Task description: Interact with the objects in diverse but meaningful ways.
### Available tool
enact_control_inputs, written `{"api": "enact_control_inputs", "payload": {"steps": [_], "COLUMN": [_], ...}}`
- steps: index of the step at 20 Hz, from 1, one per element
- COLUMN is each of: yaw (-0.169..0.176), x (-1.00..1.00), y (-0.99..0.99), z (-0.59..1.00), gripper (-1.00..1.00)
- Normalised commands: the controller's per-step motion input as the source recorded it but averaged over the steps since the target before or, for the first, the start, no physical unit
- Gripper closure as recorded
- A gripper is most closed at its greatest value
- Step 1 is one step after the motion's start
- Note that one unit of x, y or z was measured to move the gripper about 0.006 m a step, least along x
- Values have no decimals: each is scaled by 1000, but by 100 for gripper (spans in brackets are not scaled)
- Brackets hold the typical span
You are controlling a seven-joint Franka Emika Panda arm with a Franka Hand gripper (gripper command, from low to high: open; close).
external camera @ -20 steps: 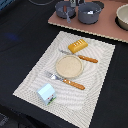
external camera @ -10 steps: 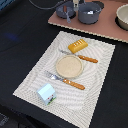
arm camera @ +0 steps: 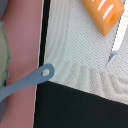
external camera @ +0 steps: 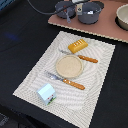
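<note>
A golden scored bread loaf [external camera: 77,46] [arm camera: 102,15] lies at the far end of the woven placemat [external camera: 35,82]. The pale blue-white carton [external camera: 46,93] stands on the mat's near corner. On the pink-brown board [external camera: 107,27] at the back sits the grey saucepan [external camera: 91,11]. The wrist view catches the saucepan's long handle [arm camera: 27,82], its holed end beside the placemat's corner [arm camera: 65,55]. My gripper [external camera: 66,9] is mostly cut off at the exterior view's top edge. Its fingers cannot be made out, and the wrist view shows none.
A tan round plate [external camera: 69,66] sits mid-mat between an orange-handled knife [external camera: 82,57] [arm camera: 115,50] and an orange-handled fork [external camera: 67,81]. A pale bowl [external camera: 122,16] stands on the board at the exterior view's right. Around the mat the table is black.
</note>
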Motion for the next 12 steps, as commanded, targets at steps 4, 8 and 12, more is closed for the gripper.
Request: {"api": "enact_control_inputs", "payload": {"steps": [4,8,12], "yaw": [66,110,109], "x": [491,366,409], "y": [-267,-307,-353], "z": [0,-113,-186], "gripper": [-100,-100,-100]}}
